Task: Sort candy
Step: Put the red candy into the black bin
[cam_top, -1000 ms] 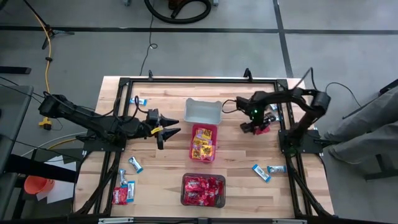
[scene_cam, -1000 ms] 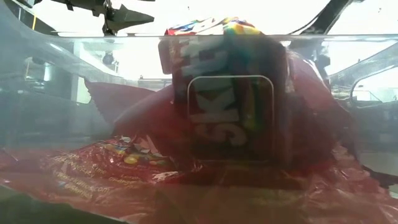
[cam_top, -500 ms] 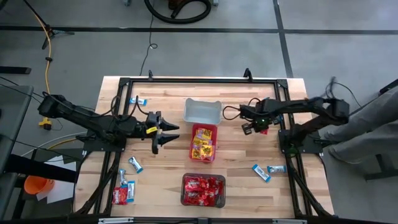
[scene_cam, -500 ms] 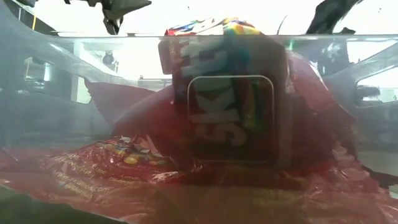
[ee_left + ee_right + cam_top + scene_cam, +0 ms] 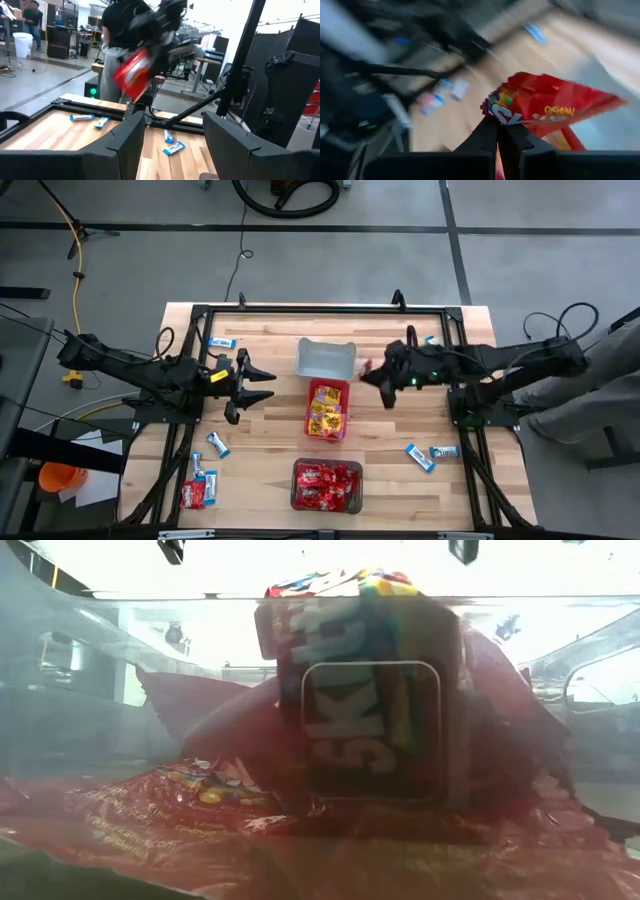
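A: Where is the red candy packet [image 5: 547, 107] held?

B: It is pinched in the right end effector [image 5: 366, 370], raised above the tabletop [image 5: 270, 440] just at 3 o'clock of the grey bin [image 5: 326, 359].

A: And the left end effector [image 5: 262, 383]?

B: Its fingers are spread, nothing between them, at 9 o'clock of the pink bin [image 5: 327, 409]. Blue-and-white packets [image 5: 428, 455] are seen lying at 4 o'clock.

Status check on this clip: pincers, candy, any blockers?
Right pincer shut on red candy packet, above table by grey bin. Left pincer open, empty. Nothing blocking.
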